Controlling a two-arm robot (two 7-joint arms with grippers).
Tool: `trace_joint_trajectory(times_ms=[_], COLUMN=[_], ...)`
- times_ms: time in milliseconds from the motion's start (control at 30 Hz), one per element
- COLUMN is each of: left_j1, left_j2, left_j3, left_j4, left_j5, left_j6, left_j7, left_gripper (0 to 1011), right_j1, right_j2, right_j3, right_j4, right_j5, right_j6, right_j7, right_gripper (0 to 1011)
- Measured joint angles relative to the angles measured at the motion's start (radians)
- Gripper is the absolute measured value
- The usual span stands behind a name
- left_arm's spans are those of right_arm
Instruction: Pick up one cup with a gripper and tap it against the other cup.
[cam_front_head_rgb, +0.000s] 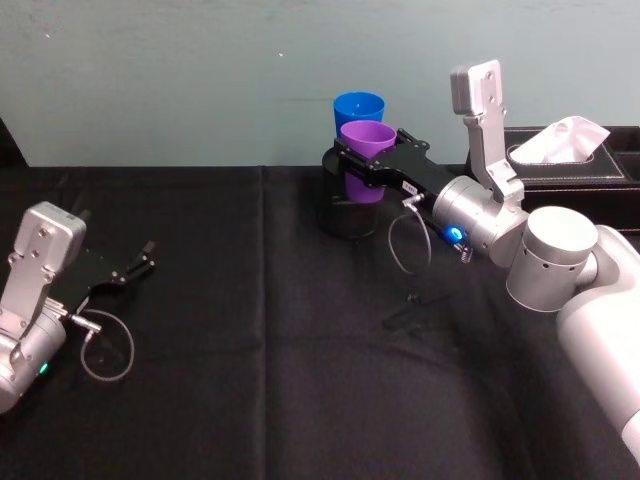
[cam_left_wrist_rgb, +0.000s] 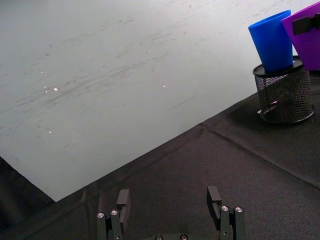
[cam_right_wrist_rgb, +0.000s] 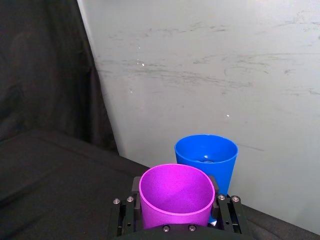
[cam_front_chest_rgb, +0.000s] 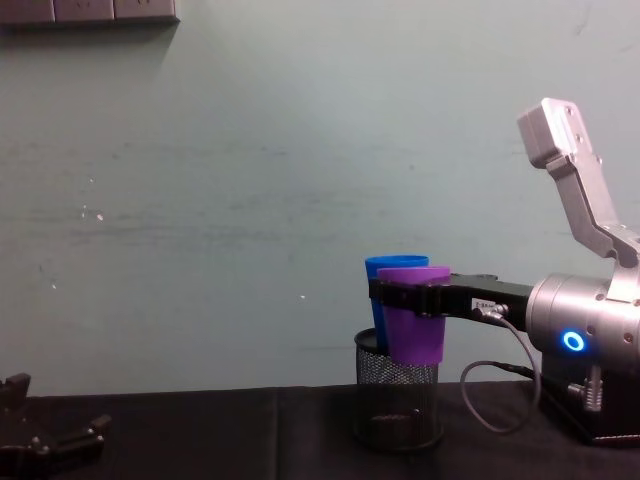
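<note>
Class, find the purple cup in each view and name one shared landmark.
Head view: purple cup, upper centre, in the right gripper's jaws.
Left wrist view: top right corner, above the mesh holder.
Right wrist view: bottom centre, between the jaws.
Chest view: right of centre, above the mesh holder.
Landmark: the blue cup next to it; left gripper idles apart.

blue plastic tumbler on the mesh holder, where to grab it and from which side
Grip the blue plastic tumbler just under its rim; its base sits on the black mesh pen holder. Probably come from the robot's left, with the open left claw: the right claw holds the purple plastic tumbler on its near side.
</note>
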Motion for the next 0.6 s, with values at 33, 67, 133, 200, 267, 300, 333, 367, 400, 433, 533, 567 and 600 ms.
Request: trace_joint_trajectory(times_ms=[33, 67, 133, 200, 267, 300, 333, 367, 400, 433, 533, 567, 600], left_j1=[0.000, 0.000, 0.000, 0.000, 0.000, 0.000, 0.000, 0.000, 0.000, 0.000, 0.000, 0.000, 0.000], left_j2=[0.000, 0.000, 0.000, 0.000, 0.000, 0.000, 0.000, 0.000, 0.000, 0.000, 0.000, 0.000, 0.000], left_j3=[0.000, 0.000, 0.000, 0.000, 0.000, 0.000, 0.000, 0.000, 0.000, 0.000, 0.000, 0.000, 0.000], left_j4=[0.000, 0.000, 0.000, 0.000, 0.000, 0.000, 0.000, 0.000, 0.000, 0.000, 0.000, 0.000, 0.000], left_j5=[0.000, 0.000, 0.000, 0.000, 0.000, 0.000, 0.000, 0.000, 0.000, 0.000, 0.000, 0.000, 0.000], left_j6=[0.000, 0.000, 0.000, 0.000, 0.000, 0.000, 0.000, 0.000, 0.000, 0.000, 0.000, 0.000, 0.000], left_j7=[0.000, 0.000, 0.000, 0.000, 0.000, 0.000, 0.000, 0.000, 0.000, 0.000, 0.000, 0.000, 0.000], left_gripper=[1000, 1000, 1000, 1000, 1000, 1000, 1000, 1000, 1000, 1000, 1000, 1000, 1000], right_j1=[0.000, 0.000, 0.000, 0.000, 0.000, 0.000, 0.000, 0.000, 0.000, 0.000, 0.000, 0.000, 0.000], right_j2=[0.000, 0.000, 0.000, 0.000, 0.000, 0.000, 0.000, 0.000, 0.000, 0.000, 0.000, 0.000, 0.000], right_j3=[0.000, 0.000, 0.000, 0.000, 0.000, 0.000, 0.000, 0.000, 0.000, 0.000, 0.000, 0.000, 0.000], right_j4=[0.000, 0.000, 0.000, 0.000, 0.000, 0.000, 0.000, 0.000, 0.000, 0.000, 0.000, 0.000, 0.000], right_j5=[0.000, 0.000, 0.000, 0.000, 0.000, 0.000, 0.000, 0.000, 0.000, 0.000, 0.000, 0.000, 0.000], right_j6=[0.000, 0.000, 0.000, 0.000, 0.000, 0.000, 0.000, 0.000, 0.000, 0.000, 0.000, 0.000, 0.000], right_j7=[0.000, 0.000, 0.000, 0.000, 0.000, 0.000, 0.000, 0.000, 0.000, 0.000, 0.000, 0.000, 0.000], right_gripper=[744, 744, 744, 744, 744, 744, 744, 746, 744, 744, 746, 744, 744])
